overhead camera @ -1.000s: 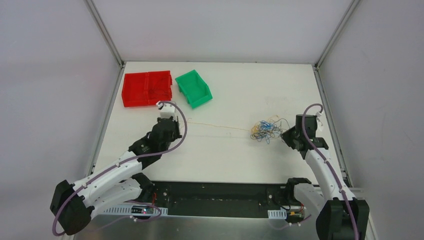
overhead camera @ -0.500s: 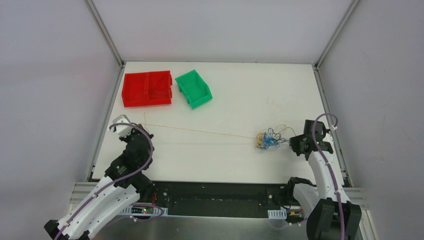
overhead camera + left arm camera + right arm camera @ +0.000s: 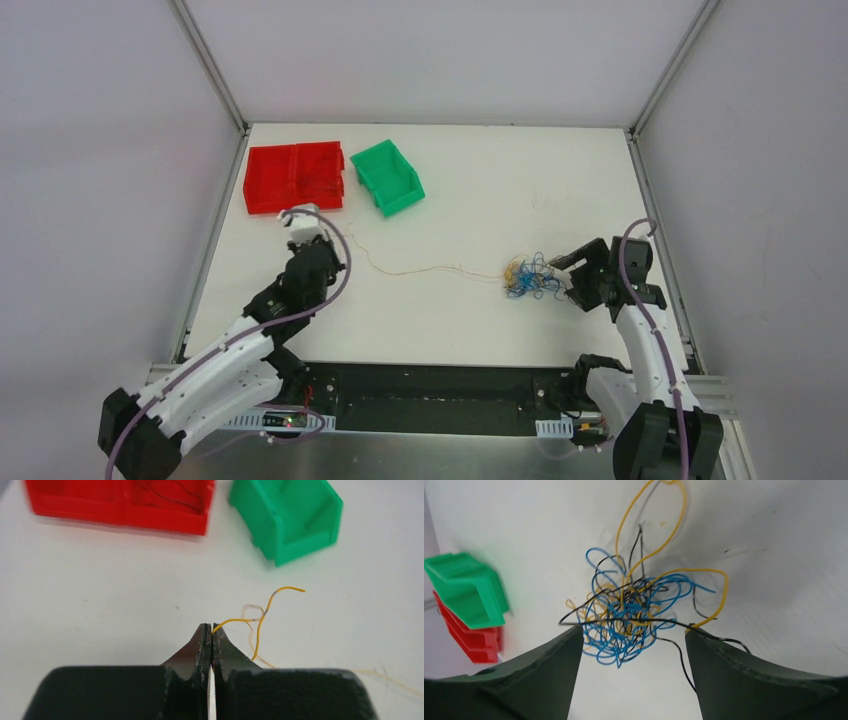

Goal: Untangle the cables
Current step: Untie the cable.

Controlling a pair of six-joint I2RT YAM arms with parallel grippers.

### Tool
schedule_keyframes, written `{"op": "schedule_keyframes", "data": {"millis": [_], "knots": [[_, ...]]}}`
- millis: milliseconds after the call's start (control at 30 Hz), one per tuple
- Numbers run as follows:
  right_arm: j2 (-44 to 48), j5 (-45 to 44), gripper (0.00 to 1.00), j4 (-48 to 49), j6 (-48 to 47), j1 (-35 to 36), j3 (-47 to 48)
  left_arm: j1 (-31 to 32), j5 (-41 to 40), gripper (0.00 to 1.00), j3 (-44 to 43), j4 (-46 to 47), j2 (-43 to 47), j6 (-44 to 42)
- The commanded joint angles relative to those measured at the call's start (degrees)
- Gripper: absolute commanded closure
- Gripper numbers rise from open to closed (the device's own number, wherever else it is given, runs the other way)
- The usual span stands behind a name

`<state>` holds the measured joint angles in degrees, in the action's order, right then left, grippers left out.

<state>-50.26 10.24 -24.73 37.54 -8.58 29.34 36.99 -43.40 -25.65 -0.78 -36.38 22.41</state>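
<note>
One yellow-orange strand (image 3: 430,269) is being pinched by the pressed-together left gripper (image 3: 211,632). It is lying left-to-right across mid-frame, ending in the clump (image 3: 530,275) at centre right. That clump is being flanked by the spread right gripper (image 3: 631,635), the nearer tool.

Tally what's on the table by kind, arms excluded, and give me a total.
Red two-compartment bin: 1
Green bin: 1
Tangled cable clump: 1
Yellow strand drawn out of it: 1
Total: 4
</note>
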Motion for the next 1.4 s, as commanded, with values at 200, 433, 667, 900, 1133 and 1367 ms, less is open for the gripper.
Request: {"op": "schedule_keyframes", "data": {"millis": [200, 433, 667, 900, 1133, 1367], "knots": [[-0.83, -7.96, 0.21, -10.58, -8.81, 18.49, 13.15, -0.53, 23.94, 1.00, -7.19, 6.73, -14.03, -3.34], [-9.71, -17.24, 0.31, -13.26, -10.28, 26.05, 17.69, -0.52, 30.52, 0.91, -12.13, 3.33, -20.26, -5.68], [-16.33, -15.76, 0.43, -12.01, -12.65, 28.98, 18.77, -0.14, 41.40, 0.24, -16.07, 2.35, -26.10, -9.42], [-19.85, -13.95, 0.45, -9.34, -14.75, 31.42, 19.96, 1.42, 52.45, 0.23, -18.76, 6.00, -32.76, -15.28], [-25.72, -17.65, 0.55, -9.53, -16.26, 33.04, 22.20, 2.21, 59.74, 0.27, -19.78, 13.14, -38.48, -17.44], [-27.62, -18.30, 0.85, -7.38, -16.33, 33.03, 20.91, 2.29, 61.66, 0.27, -18.06, 13.18, -37.72, -18.50]]}}
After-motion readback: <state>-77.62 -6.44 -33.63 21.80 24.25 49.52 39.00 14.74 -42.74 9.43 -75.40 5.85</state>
